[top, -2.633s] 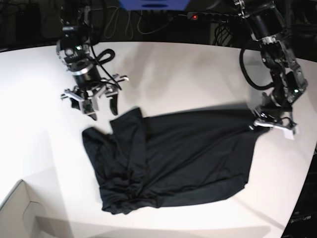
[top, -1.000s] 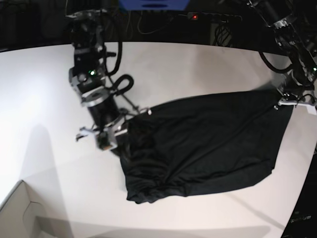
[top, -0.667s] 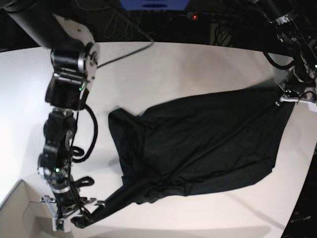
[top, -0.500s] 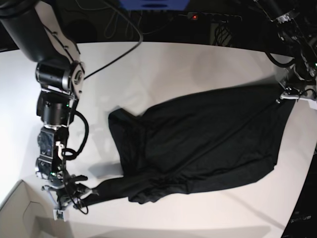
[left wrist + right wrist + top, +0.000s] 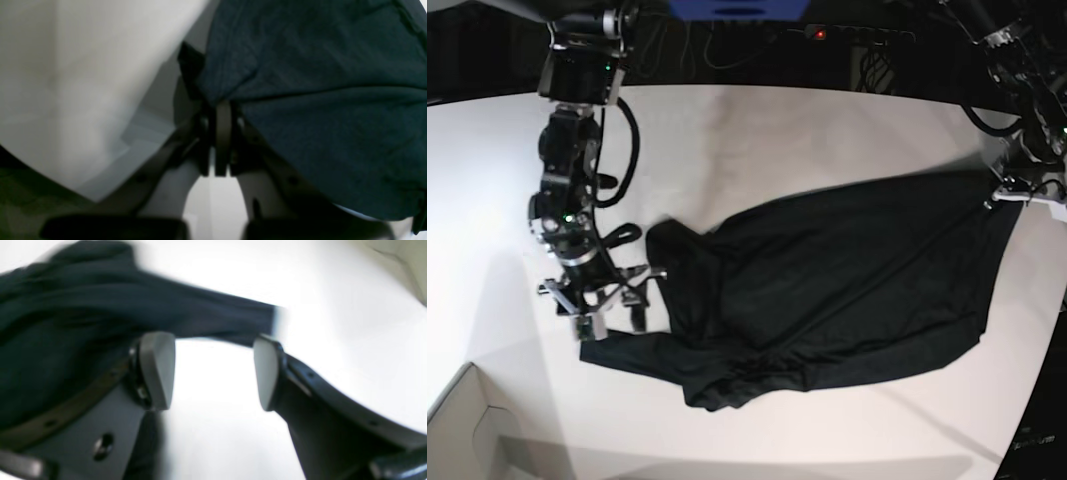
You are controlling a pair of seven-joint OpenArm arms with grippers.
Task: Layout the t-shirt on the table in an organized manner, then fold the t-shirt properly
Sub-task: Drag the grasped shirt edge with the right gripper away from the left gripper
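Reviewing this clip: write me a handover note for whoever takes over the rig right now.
Left gripper: shut on the t-shirt's corner at the table's far edge on its own side.
Right gripper: open, holding nothing, well above the pulled-out sleeve.
Done: shirt roughly spread across the table, that sleeve drawn out.
Left: the side by the right gripper is bunched and doubled over; flatten it, square the shirt up, then fold. No fold made yet.
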